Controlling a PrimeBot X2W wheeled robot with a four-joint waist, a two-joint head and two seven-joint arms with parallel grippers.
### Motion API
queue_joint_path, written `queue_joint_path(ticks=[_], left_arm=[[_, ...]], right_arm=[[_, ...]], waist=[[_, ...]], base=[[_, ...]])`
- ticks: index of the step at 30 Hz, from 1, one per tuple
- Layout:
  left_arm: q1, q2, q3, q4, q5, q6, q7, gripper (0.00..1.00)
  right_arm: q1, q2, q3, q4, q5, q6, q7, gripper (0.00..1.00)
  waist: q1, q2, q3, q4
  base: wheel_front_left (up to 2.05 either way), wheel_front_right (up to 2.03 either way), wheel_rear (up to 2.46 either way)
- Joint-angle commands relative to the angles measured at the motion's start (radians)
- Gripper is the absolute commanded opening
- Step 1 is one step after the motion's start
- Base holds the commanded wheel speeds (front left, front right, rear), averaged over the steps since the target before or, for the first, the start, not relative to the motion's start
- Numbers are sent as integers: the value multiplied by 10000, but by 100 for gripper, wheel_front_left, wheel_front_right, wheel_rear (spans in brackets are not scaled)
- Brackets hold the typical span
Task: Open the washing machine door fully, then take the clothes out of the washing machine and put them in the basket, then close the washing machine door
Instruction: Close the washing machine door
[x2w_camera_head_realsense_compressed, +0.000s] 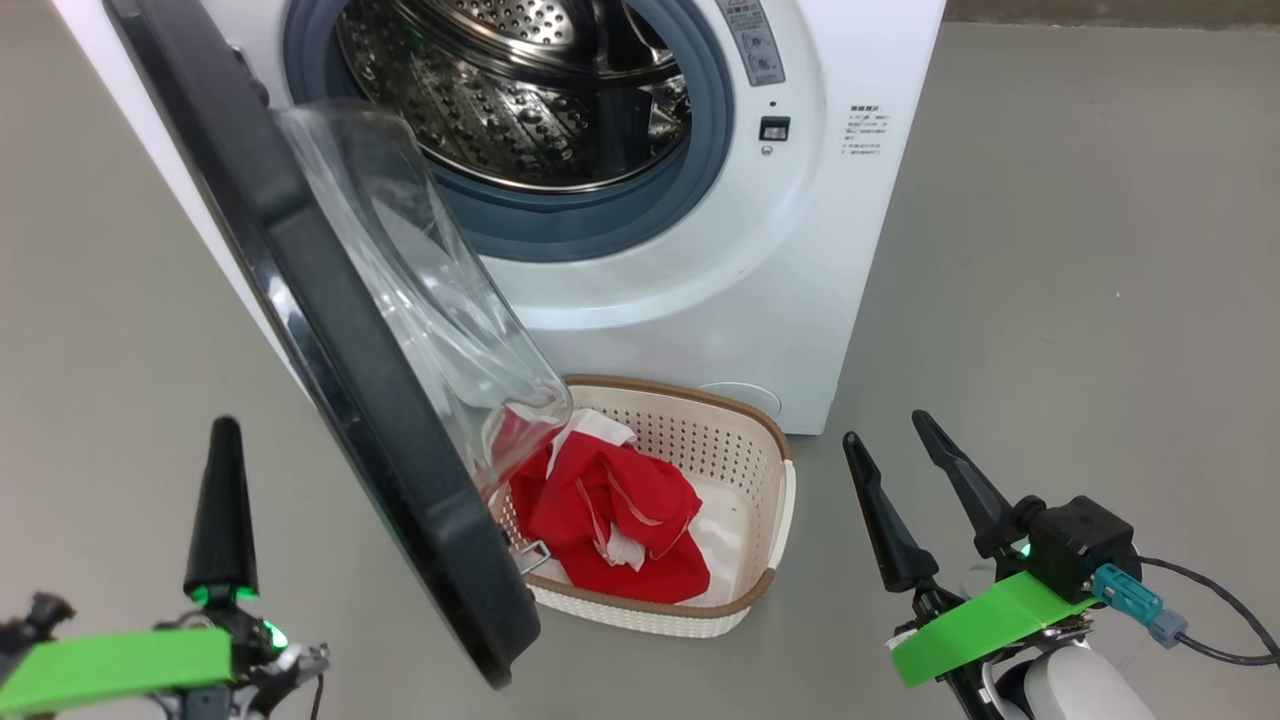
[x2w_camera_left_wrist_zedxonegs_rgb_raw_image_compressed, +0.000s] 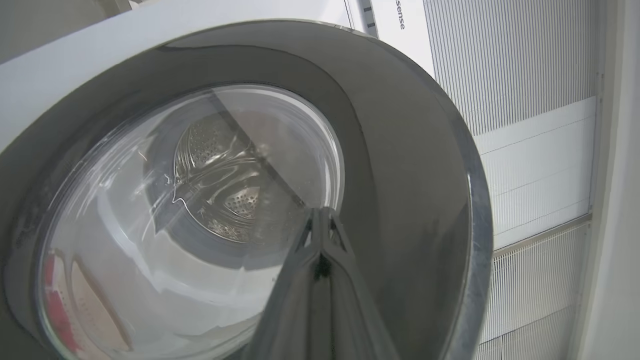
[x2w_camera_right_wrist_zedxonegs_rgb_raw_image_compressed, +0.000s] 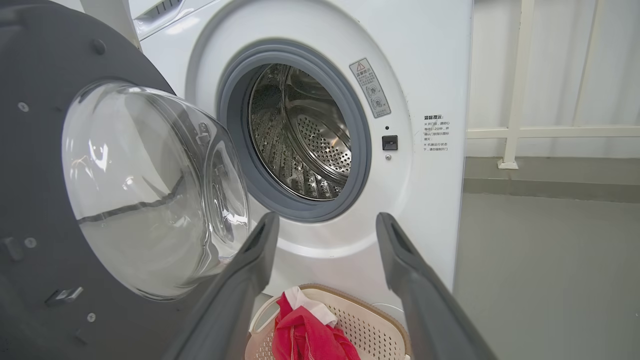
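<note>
The washing machine stands with its door swung wide open toward me, glass bowl bulging over the basket. I see no clothes in the steel drum. Red clothes with white trim lie in the cream basket on the floor below the opening. My left gripper is shut, fingers together, close to the door's outer face. My right gripper stands open and holds nothing, right of the basket.
Grey floor spreads to the right of the machine. A white railing and a wall stand behind it. Ribbed white panels show past the door's edge in the left wrist view.
</note>
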Motion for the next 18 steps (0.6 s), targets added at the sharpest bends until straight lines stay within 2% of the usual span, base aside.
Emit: queue_joint_path(ticks=[1, 6, 9, 18], left_arm=[[-456, 120, 301, -505, -269, 247, 232, 0], [-493, 253, 304, -1342, -1132, 1283, 1121, 0], [-531, 361, 286, -1631, -1312, 1615, 1401, 0], [-603, 433, 155, -2174, -1635, 1835, 1821, 0]], right_arm=[[-111, 51, 217, -269, 65, 75, -65, 100], [-159, 51, 217, -288, 66, 75, -65, 100], [-221, 51, 232, -296, 77, 75, -65, 100], [-328, 51, 228, -339, 86, 75, -65, 100]], waist=[[0, 0, 24, -33], [0, 0, 135, -149], [0, 0, 221, -262], [0, 0, 472, -871]], base=[[0, 0, 0], [0, 0, 0], [0, 0, 0], [0, 0, 0]])
